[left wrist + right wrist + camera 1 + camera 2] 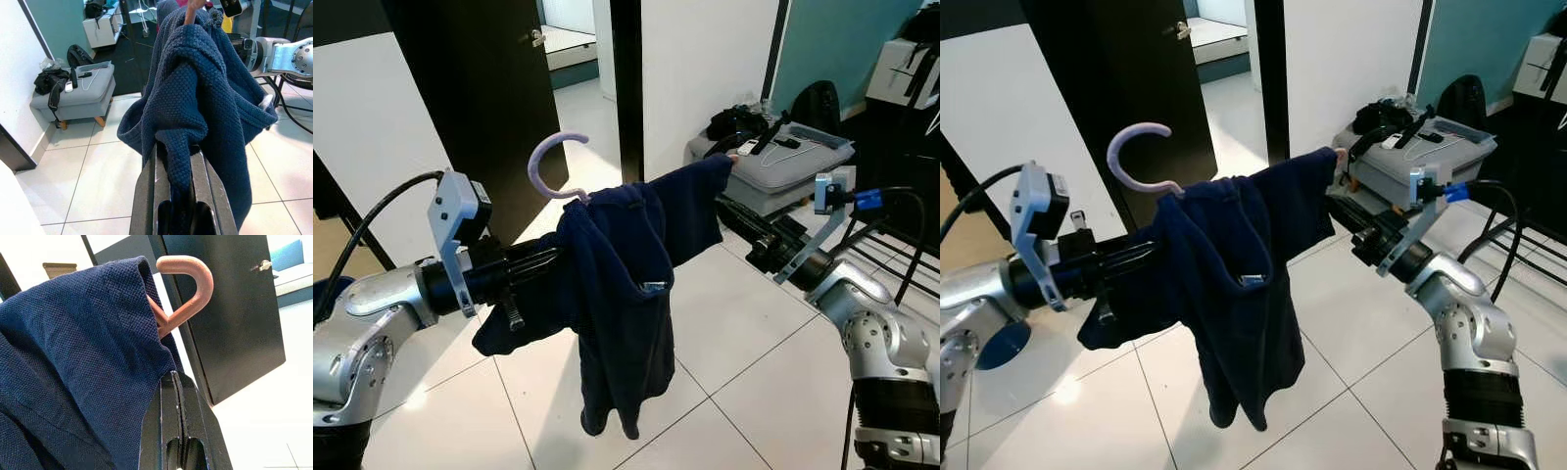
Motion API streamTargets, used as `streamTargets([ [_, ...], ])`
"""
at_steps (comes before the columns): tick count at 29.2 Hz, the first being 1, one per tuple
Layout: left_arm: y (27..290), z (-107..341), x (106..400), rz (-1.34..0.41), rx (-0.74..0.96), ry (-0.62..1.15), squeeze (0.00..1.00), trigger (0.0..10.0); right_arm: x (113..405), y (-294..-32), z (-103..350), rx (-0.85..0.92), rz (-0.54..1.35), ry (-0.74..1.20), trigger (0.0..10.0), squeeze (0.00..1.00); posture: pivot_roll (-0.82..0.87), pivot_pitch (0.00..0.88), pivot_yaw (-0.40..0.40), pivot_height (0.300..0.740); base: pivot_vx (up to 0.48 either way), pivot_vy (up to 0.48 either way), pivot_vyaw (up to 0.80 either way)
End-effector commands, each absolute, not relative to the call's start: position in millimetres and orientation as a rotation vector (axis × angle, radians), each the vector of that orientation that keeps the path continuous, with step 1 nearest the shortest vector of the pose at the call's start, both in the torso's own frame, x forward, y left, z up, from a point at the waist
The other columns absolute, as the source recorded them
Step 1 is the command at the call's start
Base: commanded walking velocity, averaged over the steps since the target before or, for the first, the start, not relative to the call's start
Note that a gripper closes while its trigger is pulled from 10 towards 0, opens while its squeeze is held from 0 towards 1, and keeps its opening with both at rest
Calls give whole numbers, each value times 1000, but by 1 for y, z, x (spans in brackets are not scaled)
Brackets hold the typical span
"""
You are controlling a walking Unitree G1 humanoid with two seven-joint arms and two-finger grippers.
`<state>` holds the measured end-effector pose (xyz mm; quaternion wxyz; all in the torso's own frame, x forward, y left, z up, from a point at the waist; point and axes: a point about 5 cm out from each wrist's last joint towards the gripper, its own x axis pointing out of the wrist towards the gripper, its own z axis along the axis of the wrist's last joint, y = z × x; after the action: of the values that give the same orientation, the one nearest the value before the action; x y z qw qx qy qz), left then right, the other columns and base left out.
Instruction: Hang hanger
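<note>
Both grippers hold a navy shirt on a pink hanger, raised over a white tiled floor.

Left gripper [178, 161], near left, has its fingers closed on a fold of the shirt [626, 284]; cloth is pinched between them in the left wrist view. Right gripper [178, 382], at right, reaches under the shirt's far shoulder; its fingers are pressed together against the cloth edge, but whether cloth lies between them cannot be told. Hanger [551, 162] sits inside the shirt, its hook standing up above the collar, between the two arms. One hanger tip [732, 155] pokes out at the right shoulder. Shirt body hangs down, clear of the floor [734, 333]. Dark door [480, 88] stands far left. Grey ottoman [793, 171] with bags and cables on top stands far right.
</note>
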<state>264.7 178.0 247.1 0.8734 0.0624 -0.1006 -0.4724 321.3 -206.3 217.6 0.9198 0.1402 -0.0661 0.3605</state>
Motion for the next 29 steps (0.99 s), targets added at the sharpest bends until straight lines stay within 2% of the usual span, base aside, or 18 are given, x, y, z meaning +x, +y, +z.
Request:
streamTargets([
  [1, 181, 252, 263, -983, 148, -221, 0, 10000, 319, -202, 219, 292, 770, -145, 0, 0, -63, 0, 71, 740, 0, 0, 0],
  [4, 182, 252, 264, -982, 149, -219, 0, 10000, 320, -203, 220, 298, 753, -150, 0, 0, -63, 0, 71, 740, 0, 0, 0],
  [5, 182, 252, 264, -981, 149, -218, 0, 10000, 322, -206, 219, 298, 719, -152, 2941, 0, -63, 0, 74, 740, 0, 0, 0],
  [8, 182, 252, 264, -981, 150, -218, 0, 10000, 324, -208, 219, 297, 695, -154, 2941, 0, -63, 0, 72, 740, 0, 0, 0],
  [9, 182, 252, 264, -982, 150, -219, 0, 10000, 322, -207, 218, 299, 716, -144, 10000, 1000, -60, 0, 72, 740, 0, 0, 0],
  [19, 180, 254, 262, -997, 149, -223, 0, 10000, 315, -197, 223, 323, 814, -163, 10000, 1000, -58, 0, 72, 740, 0, 0, 0],
  [20, 179, 254, 261, -1001, 148, -224, 0, 10000, 313, -195, 223, 326, 833, -157, 10000, 82, -60, 0, 71, 740, 0, 0, 0],
  [21, 178, 254, 261, -1006, 146, -225, 0, 10000, 313, -194, 223, 328, 842, -153, 10000, 0, -60, 0, 72, 740, 0, 0, 0],
  [27, 176, 254, 260, -1018, 143, -228, 0, 10000, 313, -192, 224, 324, 845, -154, 10000, 0, -60, 0, 72, 740, 0, 0, 0],
  [28, 175, 254, 260, -1020, 143, -228, 0, 10000, 315, -192, 224, 328, 836, -159, 0, 0, -60, 0, 70, 740, 0, 0, 0],
  [29, 175, 254, 260, -1020, 143, -228, 0, 10000, 315, -192, 224, 328, 836, -159, 0, 0, -60, 0, 70, 740, 0, 0, 0],
])
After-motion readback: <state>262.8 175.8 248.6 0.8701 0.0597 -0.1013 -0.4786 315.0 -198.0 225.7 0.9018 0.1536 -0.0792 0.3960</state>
